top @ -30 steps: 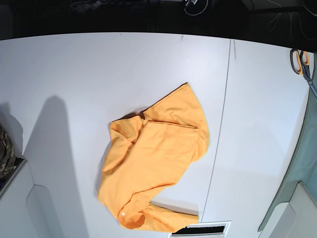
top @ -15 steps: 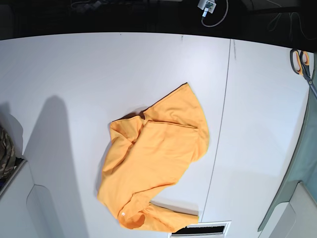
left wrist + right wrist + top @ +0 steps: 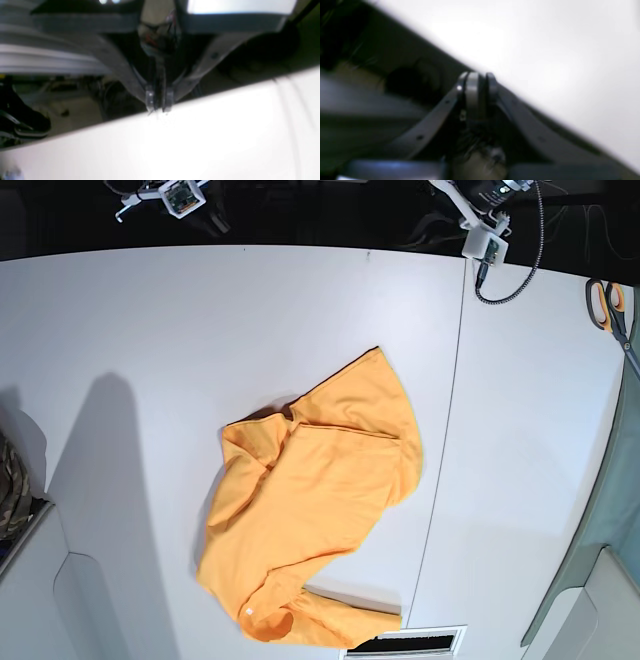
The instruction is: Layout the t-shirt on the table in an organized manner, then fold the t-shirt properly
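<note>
Base view: t-shirt (image 3: 312,515) crumpled in a loose heap near the middle of the table (image 3: 150,330), toward the near edge, just left of the thin dark seam (image 3: 445,450). Same spot and same folds as a second ago. New since then: left tool (image 3: 482,265) reaching in at the far edge, right of centre, over the seam line; right tool (image 3: 122,210) showing at the far edge on the left. Both well apart from the cloth. Orange-handled scissors (image 3: 608,305) at the right edge, camouflage fabric (image 3: 10,485) at the left edge, neither moved.

Left wrist view: blurred. Left tool (image 3: 159,106) with fingertips drawn nearly together, only a thin slit between, nothing gripped. White table (image 3: 200,140) edge below the tips.

Right wrist view: blurred too. Right tool (image 3: 476,77) pressed close, nothing caught between the fingers. Table (image 3: 545,50) surface beyond.
</note>
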Robot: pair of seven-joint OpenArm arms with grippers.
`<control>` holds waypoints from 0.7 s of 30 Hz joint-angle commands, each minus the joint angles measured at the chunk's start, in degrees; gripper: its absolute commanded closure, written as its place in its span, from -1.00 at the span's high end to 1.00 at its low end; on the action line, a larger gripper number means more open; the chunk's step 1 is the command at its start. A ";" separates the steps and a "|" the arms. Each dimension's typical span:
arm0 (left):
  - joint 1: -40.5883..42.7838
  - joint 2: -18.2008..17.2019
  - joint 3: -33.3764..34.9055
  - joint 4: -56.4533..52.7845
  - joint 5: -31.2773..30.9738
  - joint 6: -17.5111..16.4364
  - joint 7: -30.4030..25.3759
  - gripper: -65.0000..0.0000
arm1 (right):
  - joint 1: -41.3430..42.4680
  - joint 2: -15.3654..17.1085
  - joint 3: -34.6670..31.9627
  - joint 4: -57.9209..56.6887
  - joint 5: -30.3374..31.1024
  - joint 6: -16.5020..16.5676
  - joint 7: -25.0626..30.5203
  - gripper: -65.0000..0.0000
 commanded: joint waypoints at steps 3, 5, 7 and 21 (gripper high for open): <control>0.09 -2.40 -0.96 3.34 -2.49 -0.42 -0.83 -0.46 | 2.34 0.28 0.17 4.33 3.50 -2.51 -0.15 -0.83; -0.28 -4.00 -0.96 3.63 -2.49 0.74 -0.74 -0.13 | 5.33 0.04 0.20 5.03 4.46 -3.37 -2.05 -0.83; -0.76 -5.73 -0.96 3.61 -2.47 2.08 -0.33 0.10 | 9.05 -0.46 0.31 4.83 4.59 -3.56 -4.87 -0.83; -18.91 -15.19 3.85 -4.44 -2.51 7.82 4.70 0.12 | 33.68 -13.29 5.27 -9.57 7.13 -3.54 -13.09 0.02</control>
